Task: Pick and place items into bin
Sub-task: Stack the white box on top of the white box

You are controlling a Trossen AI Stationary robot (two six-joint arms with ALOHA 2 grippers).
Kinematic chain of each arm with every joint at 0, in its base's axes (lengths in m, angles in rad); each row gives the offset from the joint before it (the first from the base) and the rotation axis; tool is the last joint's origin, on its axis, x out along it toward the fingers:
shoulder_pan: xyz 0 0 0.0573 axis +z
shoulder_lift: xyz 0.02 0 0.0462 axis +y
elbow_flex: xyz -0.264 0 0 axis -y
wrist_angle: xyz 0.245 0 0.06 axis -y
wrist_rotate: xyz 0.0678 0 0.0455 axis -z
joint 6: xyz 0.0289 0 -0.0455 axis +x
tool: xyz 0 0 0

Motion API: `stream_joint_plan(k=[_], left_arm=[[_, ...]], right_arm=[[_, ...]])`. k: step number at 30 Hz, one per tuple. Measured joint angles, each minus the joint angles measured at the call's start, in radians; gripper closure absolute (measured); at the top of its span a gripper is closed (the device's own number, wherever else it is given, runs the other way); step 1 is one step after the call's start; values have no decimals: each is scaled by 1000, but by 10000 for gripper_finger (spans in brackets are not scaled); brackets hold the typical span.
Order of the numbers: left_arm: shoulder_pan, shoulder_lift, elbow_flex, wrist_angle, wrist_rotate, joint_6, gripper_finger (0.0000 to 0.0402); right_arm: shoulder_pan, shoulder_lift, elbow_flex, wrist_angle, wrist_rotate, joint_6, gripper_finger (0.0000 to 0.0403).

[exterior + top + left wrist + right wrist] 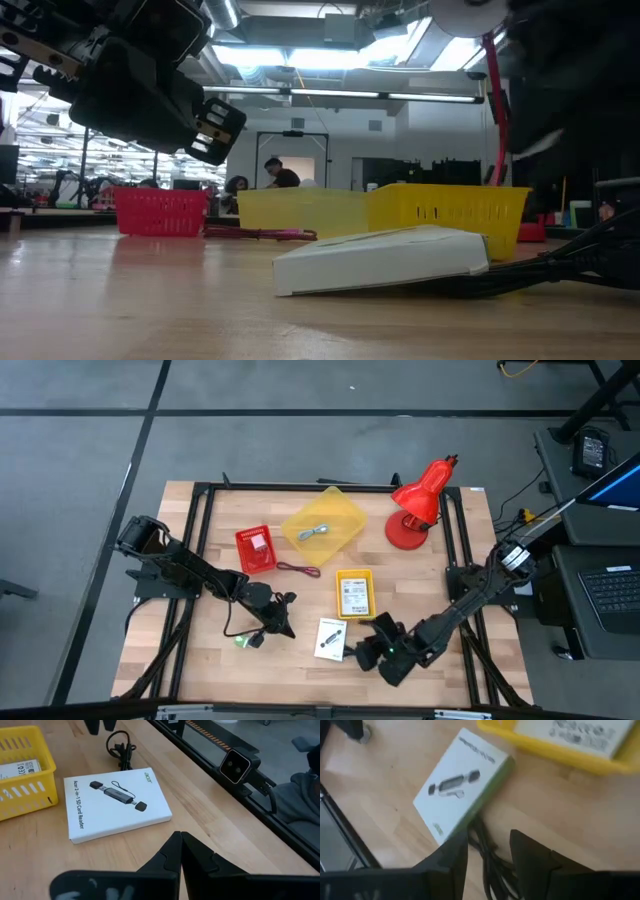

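The right gripper (487, 852) has its fingers apart, right over the black cord (487, 855) (nothing is held yet). The cord lies on the table touching the white card reader box (462, 787), near the small yellow bin (354, 592). I think this is the grabbing step. Next it should go down, pinch the cord, and miss the box. The left gripper (283, 615) waits nearby, pressed together.

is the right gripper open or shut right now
Open. The right gripper hangs over the black cord beside the white card reader box, with a clear gap between its fingers.
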Motion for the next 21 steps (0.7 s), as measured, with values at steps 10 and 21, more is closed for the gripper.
stream_joint_plan(k=[10, 21], left_arm=[[1, 0, 0, 2, -2, -3, 398], [1, 0, 0, 2, -3, -3, 398]], right_arm=[[54, 0, 0, -48, 96, 68, 269], [54, -152, -21, -213, 83, 72, 269]])
